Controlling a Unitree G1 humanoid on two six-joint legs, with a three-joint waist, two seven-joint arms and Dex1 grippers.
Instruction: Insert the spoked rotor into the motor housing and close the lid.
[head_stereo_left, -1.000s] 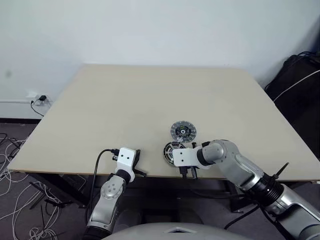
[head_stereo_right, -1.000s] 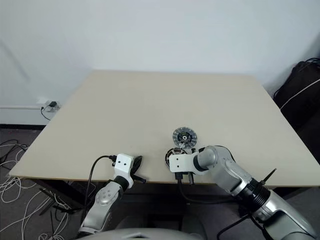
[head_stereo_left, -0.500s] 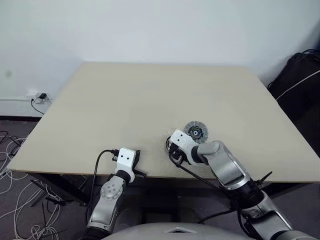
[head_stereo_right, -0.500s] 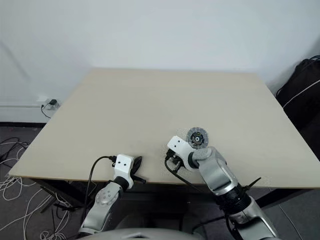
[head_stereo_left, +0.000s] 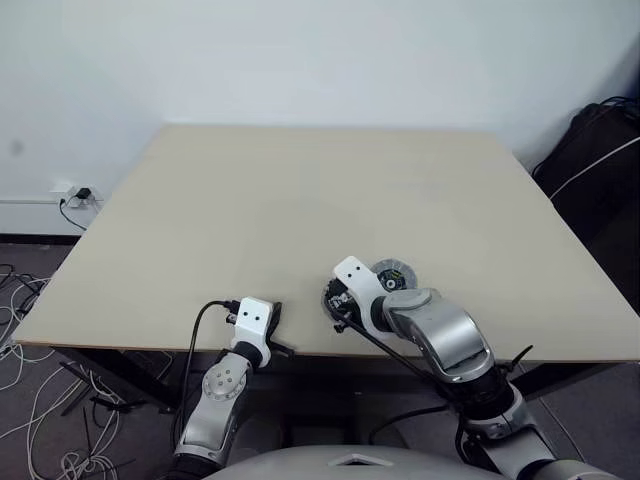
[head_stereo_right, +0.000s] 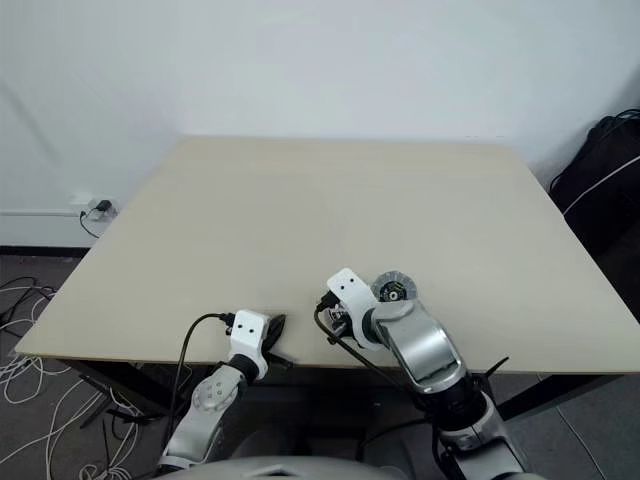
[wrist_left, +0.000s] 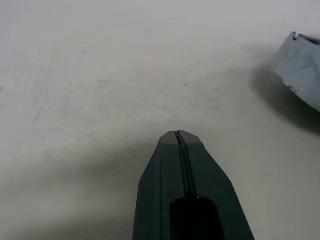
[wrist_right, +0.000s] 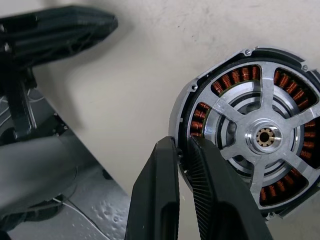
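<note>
The spoked rotor (wrist_right: 263, 135), a black ring with silvery spokes and a hub, lies over the copper windings of the motor housing (wrist_right: 232, 77). My right gripper (wrist_right: 182, 145) is shut on this disc's rim, one finger outside and one on its face. It is near the table's front edge, where the wrist (head_stereo_left: 352, 280) hides most of it. The lid (head_stereo_left: 395, 272), silver-grey and ribbed, lies on the table just behind the right wrist. To the left, at the front edge, my left gripper (wrist_left: 177, 137) is shut and holds nothing.
The beige table (head_stereo_left: 300, 200) stretches bare behind and to the left. Cables lie on the floor at the left, and a dark bag (head_stereo_left: 600, 150) stands at the right. The left gripper's dark fingers (wrist_right: 60, 30) show beside the disc in the right wrist view.
My right wrist has rolled and the hand has shifted left and slightly up, still pinching the disc. The lid now lies a little further right. The left arm has stayed still.
</note>
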